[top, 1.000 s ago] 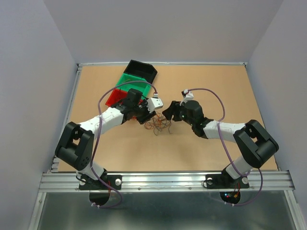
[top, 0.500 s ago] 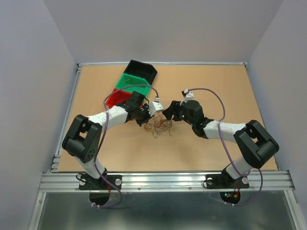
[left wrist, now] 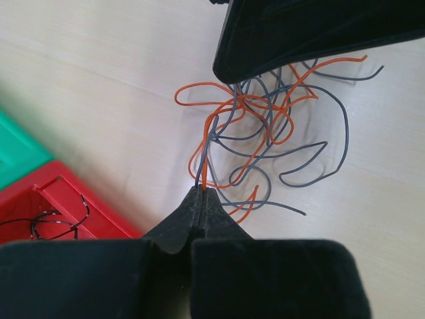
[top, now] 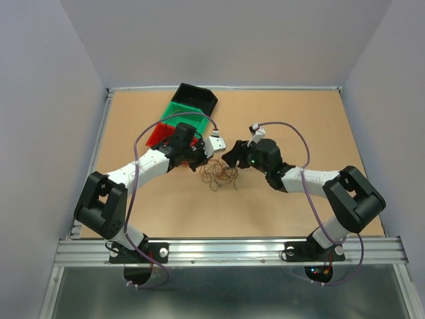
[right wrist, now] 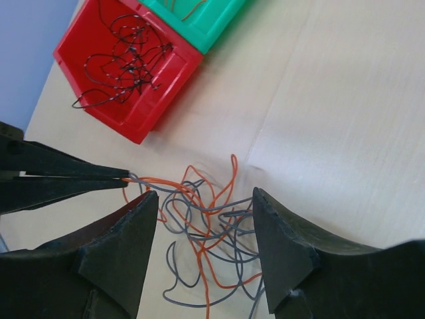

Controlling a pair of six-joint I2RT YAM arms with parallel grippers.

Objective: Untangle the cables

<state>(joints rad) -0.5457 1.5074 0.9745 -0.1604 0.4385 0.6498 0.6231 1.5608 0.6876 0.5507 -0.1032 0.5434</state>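
The cables (left wrist: 265, 133) lay in a loose tangle of orange and dark grey strands on the tan table (top: 285, 199), near the red bin (right wrist: 143, 126). The left gripper (left wrist: 202, 193) pinched an orange strand and a grey one at the tangle's edge, fingertips pressed together. The right gripper (right wrist: 204, 203) hung over the clump, fingers spread, gripping nothing. Thin black wires sat in the red bin, a green bin (right wrist: 212, 26) touched it, and a black bin (top: 199, 98) stood beyond
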